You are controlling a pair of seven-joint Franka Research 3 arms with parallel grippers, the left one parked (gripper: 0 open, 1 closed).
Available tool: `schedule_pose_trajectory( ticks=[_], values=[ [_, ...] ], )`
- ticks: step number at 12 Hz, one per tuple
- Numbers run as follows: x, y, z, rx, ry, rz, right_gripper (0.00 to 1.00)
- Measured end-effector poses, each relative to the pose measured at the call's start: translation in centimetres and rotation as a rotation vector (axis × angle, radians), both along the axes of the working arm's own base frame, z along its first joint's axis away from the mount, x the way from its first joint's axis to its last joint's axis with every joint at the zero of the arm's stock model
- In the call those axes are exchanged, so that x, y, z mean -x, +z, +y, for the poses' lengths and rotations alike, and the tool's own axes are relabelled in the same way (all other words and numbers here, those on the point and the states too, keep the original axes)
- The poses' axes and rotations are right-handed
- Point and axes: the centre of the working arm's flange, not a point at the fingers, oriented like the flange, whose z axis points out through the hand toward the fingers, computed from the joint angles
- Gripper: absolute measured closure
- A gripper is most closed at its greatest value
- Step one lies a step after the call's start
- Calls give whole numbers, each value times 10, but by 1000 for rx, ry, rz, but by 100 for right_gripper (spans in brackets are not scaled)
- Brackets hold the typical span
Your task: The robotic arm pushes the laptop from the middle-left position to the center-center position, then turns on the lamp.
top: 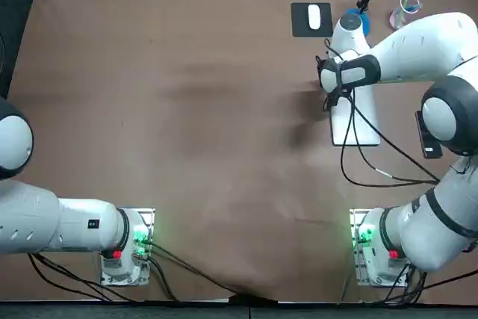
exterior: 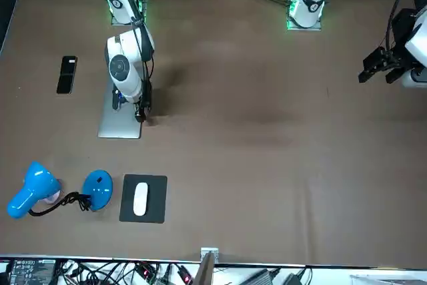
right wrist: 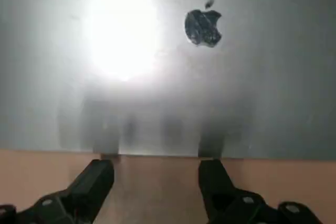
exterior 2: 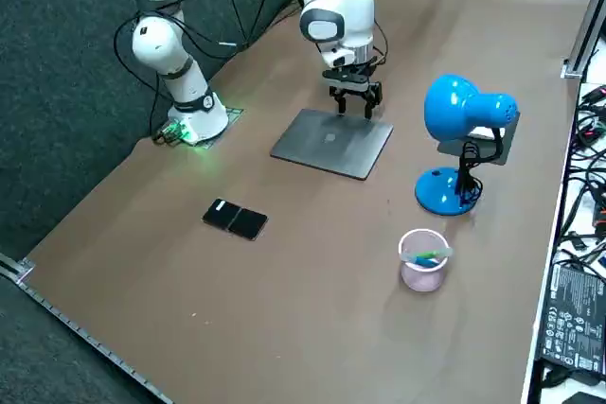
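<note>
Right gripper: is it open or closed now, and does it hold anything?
Right gripper: open, holding nothing, low at the edge of the closed laptop.

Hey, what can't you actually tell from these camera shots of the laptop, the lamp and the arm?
Top view: the right arm hides the end effector and part of the laptop.
Wrist view: whether the open fingers touch the laptop's edge is unclear; glare washes the lid.
The lamp: its switch is too small to find in any view.
The cup, right side view: contents too small to name.
</note>
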Motion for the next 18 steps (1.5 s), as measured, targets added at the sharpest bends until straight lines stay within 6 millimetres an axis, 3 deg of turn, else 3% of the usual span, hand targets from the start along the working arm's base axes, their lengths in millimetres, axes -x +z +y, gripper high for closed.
schedule_pose_trajectory(
  ticks=[9,16,18],
  values=[
    [-54,79,25,-30,251,-5,0],
    [-90,106,20,-44,488,-59,3],
    [-100,113,17,-43,542,-76,12]
  ],
)
